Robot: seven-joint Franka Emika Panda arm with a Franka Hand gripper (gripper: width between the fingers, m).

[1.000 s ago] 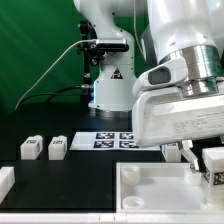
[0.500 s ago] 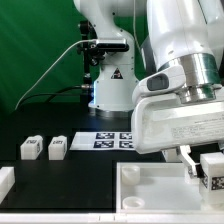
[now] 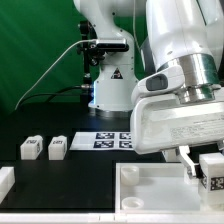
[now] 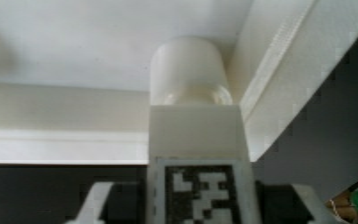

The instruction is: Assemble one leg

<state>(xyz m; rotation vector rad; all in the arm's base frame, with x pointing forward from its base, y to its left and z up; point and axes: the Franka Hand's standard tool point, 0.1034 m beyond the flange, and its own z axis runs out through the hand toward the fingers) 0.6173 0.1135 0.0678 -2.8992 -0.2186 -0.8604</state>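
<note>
My gripper (image 3: 204, 166) is shut on a leg (image 3: 212, 170), a small white post with a black-and-white tag, and holds it upright over the right corner of the large white tray-like part (image 3: 150, 196). In the wrist view the leg (image 4: 190, 110) runs out from between my fingers (image 4: 115, 200), with its far end at the tray's round corner socket (image 4: 274, 70). I cannot tell whether the leg touches the tray. Two more legs (image 3: 31, 148) (image 3: 57, 147) lie on the black table at the exterior view's left.
The marker board (image 3: 113, 140) lies behind the tray near the robot base (image 3: 110, 90). Another white part (image 3: 5, 181) sits at the exterior view's left edge. A green curtain hangs behind.
The gripper with the leg shifted slightly lower a second ago. It has held still since.
</note>
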